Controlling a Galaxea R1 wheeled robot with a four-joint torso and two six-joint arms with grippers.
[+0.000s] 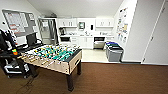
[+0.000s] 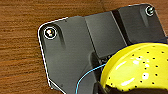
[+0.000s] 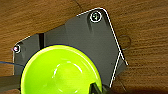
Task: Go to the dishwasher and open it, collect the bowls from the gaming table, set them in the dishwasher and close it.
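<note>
The left wrist view shows a yellow bowl (image 2: 136,67) large against the dark plate, above brown floor; whether the left gripper is apart, together or clamped on it cannot be told. The right wrist view shows a green bowl (image 3: 61,71) likewise, and the right gripper's state cannot be told either. In the head view the dishwasher (image 1: 99,42) stands open under the far kitchen counter, beyond the table-football table (image 1: 53,56) and grey bins (image 1: 113,51).

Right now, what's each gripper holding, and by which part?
Left wrist view: round yellow plastic bowl. Right wrist view: round light-green plastic bowl, a dark finger at its rim. Yellow bowl's hold point cannot be told.
</note>
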